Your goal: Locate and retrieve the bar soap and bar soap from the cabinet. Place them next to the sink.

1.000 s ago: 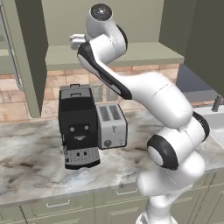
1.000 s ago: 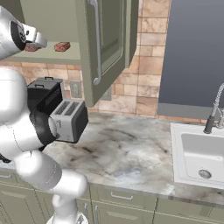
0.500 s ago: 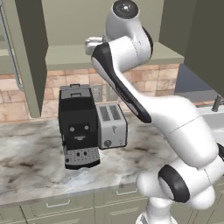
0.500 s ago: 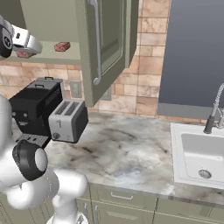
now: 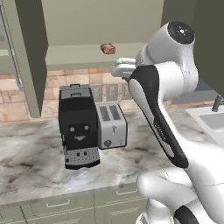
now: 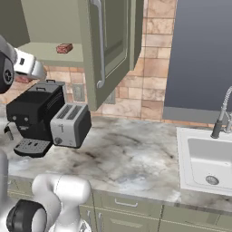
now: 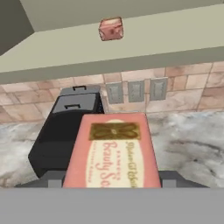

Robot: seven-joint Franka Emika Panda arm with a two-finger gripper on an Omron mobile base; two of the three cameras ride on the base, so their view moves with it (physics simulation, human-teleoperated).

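Observation:
One bar soap [image 7: 110, 151], pink-faced with gold print, sits between the fingertips of my gripper [image 7: 111, 180], which is shut on it. The hand [image 5: 123, 68] [image 6: 30, 65] hangs in front of the open cabinet [image 5: 26, 61] [image 6: 111, 45], just below its shelf edge and above the counter appliances. The other bar soap [image 5: 107, 48] [image 6: 64, 48] [image 7: 110, 29] lies on the cabinet's lower shelf, apart from the gripper. The sink [image 6: 206, 156] [image 5: 211, 119] with its dark faucet [image 6: 222, 118] is far to the right along the counter.
A black coffee machine [image 5: 78, 127] [image 6: 31, 113] and a silver toaster [image 5: 112, 125] [image 6: 70, 125] stand on the marble counter [image 6: 131, 158] under the cabinet. The open cabinet door [image 6: 102, 50] juts out over the counter. Drawer fronts [image 5: 57, 205] run below.
The hand has dropped from shelf height to just below the shelf edge, carrying one soap. The arm's elbow has swung down and right. The other soap stays on the shelf.

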